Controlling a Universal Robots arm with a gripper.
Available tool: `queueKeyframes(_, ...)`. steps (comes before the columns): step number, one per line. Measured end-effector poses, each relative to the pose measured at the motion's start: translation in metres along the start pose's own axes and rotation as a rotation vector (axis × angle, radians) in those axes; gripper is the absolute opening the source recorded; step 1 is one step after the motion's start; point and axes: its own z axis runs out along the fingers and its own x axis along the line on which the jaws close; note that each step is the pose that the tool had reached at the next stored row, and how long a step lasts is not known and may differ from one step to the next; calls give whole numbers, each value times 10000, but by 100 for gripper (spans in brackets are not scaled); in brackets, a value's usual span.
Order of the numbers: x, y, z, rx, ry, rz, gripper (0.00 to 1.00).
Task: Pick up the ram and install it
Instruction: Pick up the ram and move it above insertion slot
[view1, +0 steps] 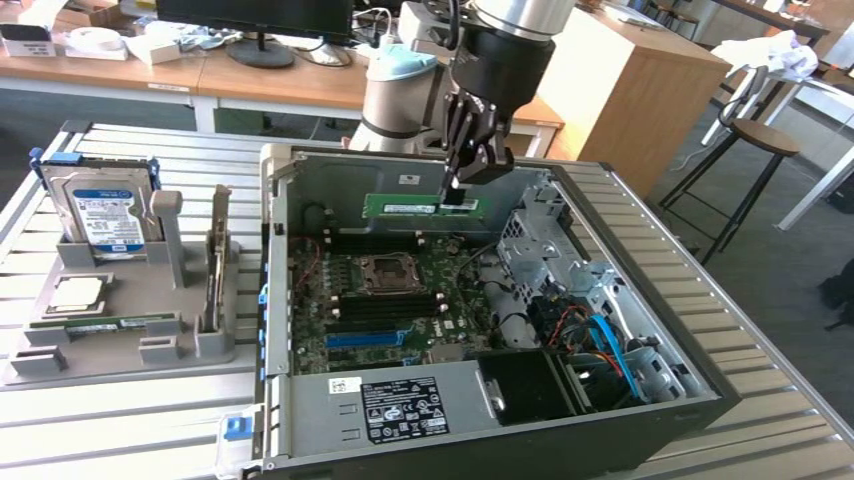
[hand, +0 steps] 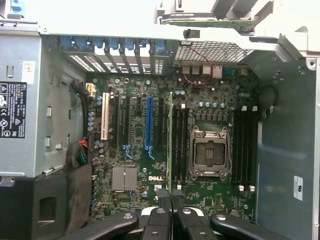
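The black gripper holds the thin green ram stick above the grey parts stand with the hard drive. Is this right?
No. The black gripper holds the thin green ram stick above the open grey computer case; the exterior view shows it.

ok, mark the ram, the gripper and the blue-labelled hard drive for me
the ram (view1: 404, 207), exterior view, bare green face
the gripper (view1: 461, 193), exterior view, between its fingertips, clamped on the ram
the hard drive (view1: 110, 215), exterior view, its blue label

Silver arm (view1: 527, 12), pale-blue joint cap (view1: 400, 62), black wrist (view1: 501, 60); black linkage claw (view1: 459, 193), silver rivets (hand: 183, 212).
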Motion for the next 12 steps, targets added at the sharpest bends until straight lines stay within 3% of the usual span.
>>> queueKeyframes(12, -106, -3, 24, 2, -3, 101, 11)
